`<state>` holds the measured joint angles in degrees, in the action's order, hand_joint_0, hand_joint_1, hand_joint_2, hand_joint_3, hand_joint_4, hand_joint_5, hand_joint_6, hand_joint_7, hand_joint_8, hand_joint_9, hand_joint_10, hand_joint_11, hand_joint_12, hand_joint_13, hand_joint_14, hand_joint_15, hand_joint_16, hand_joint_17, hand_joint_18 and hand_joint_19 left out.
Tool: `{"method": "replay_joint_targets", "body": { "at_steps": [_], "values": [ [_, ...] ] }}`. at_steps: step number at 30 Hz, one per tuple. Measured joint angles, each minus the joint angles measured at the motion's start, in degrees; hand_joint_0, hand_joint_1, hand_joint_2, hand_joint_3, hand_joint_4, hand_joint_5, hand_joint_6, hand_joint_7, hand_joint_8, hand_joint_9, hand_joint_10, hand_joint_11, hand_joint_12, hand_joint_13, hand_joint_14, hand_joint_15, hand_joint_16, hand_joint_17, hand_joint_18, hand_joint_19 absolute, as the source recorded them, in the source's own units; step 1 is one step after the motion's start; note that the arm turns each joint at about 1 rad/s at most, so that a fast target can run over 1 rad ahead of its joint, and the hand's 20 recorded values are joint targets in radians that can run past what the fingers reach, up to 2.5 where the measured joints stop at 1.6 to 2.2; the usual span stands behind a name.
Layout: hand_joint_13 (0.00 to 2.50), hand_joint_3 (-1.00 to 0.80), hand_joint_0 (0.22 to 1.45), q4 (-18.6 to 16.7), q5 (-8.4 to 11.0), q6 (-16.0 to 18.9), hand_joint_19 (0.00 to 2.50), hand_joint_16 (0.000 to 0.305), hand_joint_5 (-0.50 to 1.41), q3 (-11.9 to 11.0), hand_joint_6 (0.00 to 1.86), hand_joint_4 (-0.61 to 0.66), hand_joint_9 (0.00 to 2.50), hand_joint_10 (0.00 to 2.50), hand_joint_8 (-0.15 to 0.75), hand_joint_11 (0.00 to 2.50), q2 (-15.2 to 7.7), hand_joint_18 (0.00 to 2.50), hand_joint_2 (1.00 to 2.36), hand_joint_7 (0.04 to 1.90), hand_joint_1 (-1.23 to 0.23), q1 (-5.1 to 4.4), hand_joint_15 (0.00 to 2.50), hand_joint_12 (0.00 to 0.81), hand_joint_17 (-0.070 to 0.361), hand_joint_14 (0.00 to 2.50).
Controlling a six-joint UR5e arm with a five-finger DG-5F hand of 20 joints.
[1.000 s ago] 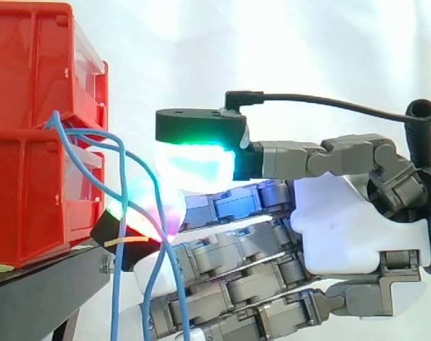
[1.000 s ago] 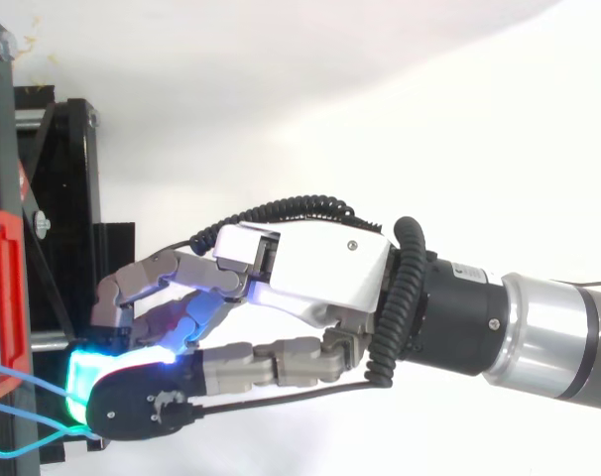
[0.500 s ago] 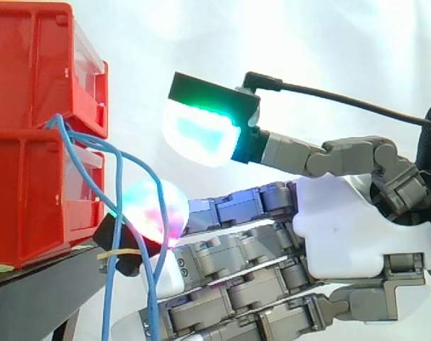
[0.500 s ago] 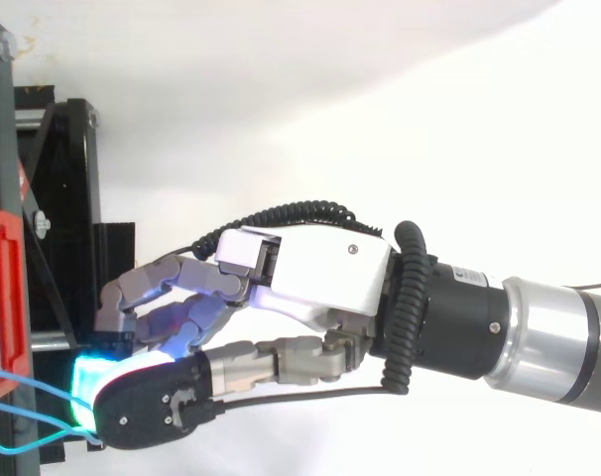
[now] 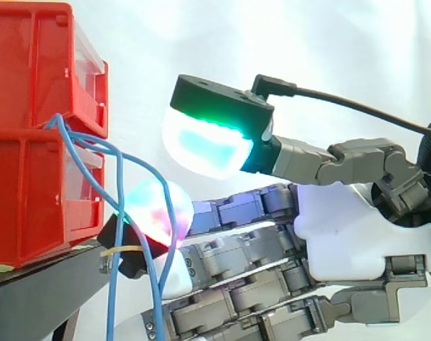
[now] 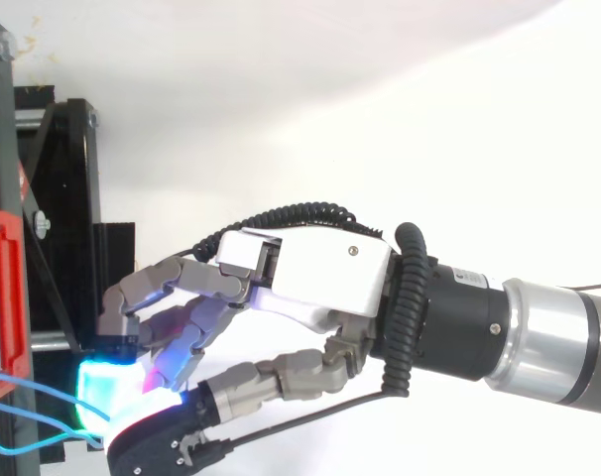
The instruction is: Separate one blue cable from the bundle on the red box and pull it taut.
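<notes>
My hand (image 5: 358,234) is spread, thumb lifted clear of the fingers; the blue cables (image 5: 118,177) hang from the red box (image 5: 30,177) across my fingertips, unpinched.

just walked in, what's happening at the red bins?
The robot hand sits level at the blue cables hanging slack from the red bins. It is open: the thumb pad is raised clear above the fingers, and the cables loop past a glowing fingertip. Nothing is pinched, and no cable is taut yet.
</notes>
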<state>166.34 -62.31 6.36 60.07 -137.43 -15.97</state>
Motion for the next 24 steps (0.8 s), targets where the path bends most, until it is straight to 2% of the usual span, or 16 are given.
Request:
{"method": "replay_joint_targets", "body": {
  "at_steps": [4,9,15,18,24],
  "values": [
    [0.63,-0.5,0.49,-0.3,-0.07,0.7,0.37,0.041,-0.06,0.5,0.83,0.12,1.11,0.01,0.235,0.19,0.0,0.67,1.0,1.03,-0.77,0.04,0.13,0.322,0.093,0.01],
    [0.65,-0.5,0.57,-2.5,-0.06,4.0,0.39,0.037,-0.08,2.2,0.86,0.11,1.11,0.01,0.221,0.27,0.0,0.66,1.0,1.09,-0.85,0.01,0.16,0.304,0.084,0.01],
    [0.68,-0.28,0.61,-4.7,-0.02,7.2,0.4,0.036,-0.08,3.9,0.88,0.08,1.12,0.01,0.214,0.31,0.0,0.68,1.02,1.15,-0.89,-0.01,0.19,0.299,0.08,0.01],
    [0.71,-0.21,0.6,-4.9,-0.05,7.7,0.41,0.036,-0.08,4.1,0.9,0.06,1.13,0.02,0.216,0.33,0.0,0.69,1.02,1.11,-0.89,-0.03,0.21,0.3,0.081,0.01],
    [0.73,-0.22,0.57,-5.8,-0.04,7.9,0.4,0.041,-0.08,4.2,0.91,0.08,1.16,0.01,0.236,0.31,0.0,0.73,1.01,1.02,-0.83,-0.05,0.2,0.326,0.092,0.01]
  ]
}}
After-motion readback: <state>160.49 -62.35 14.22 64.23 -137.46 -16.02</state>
